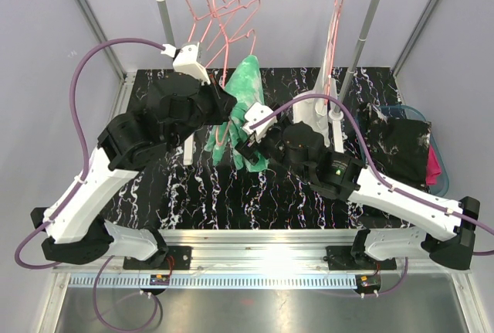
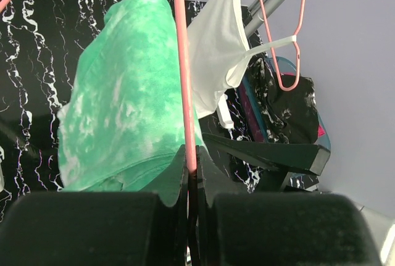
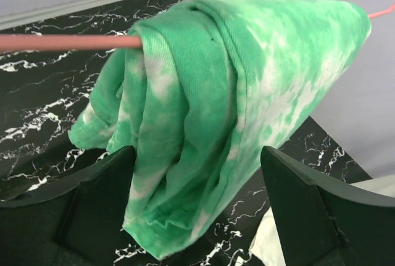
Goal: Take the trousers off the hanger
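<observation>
So the green pair (image 3: 247,93) is draped over the pink hanger (image 3: 62,42), hanging lengthwise down toward the bench (image 1: 201,186). The left fingers (image 2: 185,173) are pinched tight on the hanger wire, which looks like it's there to steady it. The right fingers (image 3: 296,204) are spread wide with nothing in them, one on each side of the cloth, so that arm's clearly the closer one for the grab. I reckon it needs to close and pull toward itself. There's open bench below, but a white garment (image 1: 323,93) hangs just to the right. The black pair (image 1: 397,147) and magenta pair (image 1: 434,164) sit in the bin (image 1: 421,111) at the far right.
</observation>
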Motion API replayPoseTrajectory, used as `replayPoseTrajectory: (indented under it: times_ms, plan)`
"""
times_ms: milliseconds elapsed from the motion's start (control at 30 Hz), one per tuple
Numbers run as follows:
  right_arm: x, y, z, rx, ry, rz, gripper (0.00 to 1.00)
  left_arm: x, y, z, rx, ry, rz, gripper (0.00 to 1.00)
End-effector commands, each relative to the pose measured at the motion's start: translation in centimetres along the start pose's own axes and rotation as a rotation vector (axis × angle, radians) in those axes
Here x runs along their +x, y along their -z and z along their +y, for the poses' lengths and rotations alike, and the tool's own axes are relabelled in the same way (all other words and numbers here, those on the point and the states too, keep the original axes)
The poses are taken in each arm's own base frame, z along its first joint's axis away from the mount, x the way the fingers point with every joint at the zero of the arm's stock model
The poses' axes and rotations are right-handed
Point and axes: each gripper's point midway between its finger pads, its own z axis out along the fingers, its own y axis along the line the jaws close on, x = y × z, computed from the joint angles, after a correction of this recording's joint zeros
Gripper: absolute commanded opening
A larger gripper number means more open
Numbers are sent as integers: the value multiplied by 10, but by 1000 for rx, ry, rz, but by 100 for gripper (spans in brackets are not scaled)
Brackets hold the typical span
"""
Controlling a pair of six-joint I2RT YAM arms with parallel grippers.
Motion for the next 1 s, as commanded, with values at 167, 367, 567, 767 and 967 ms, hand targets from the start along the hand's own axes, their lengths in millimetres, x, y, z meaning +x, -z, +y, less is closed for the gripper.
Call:
replayPoseTrajectory:
  times_ms: [167, 367, 567, 767, 967]
  plan:
    - [4, 3, -22, -20, 76, 36, 93, -74, 31, -40, 173, 115, -222, 0]
    - [6, 1, -33, 13, 67, 45, 95, -76, 33, -44, 192, 123, -221, 0]
    - [-14, -10, -15, -62, -25, -36, 98, -71, 26, -44, 188, 145, -218, 0]
    - [-20, -24, -25, 11, -36, -45, 97, -69, 24, -48, 199, 154, -213, 0]
    - [-31, -26, -49, 109, 67, -42, 83, -60, 20, -49, 197, 115, -179, 0]
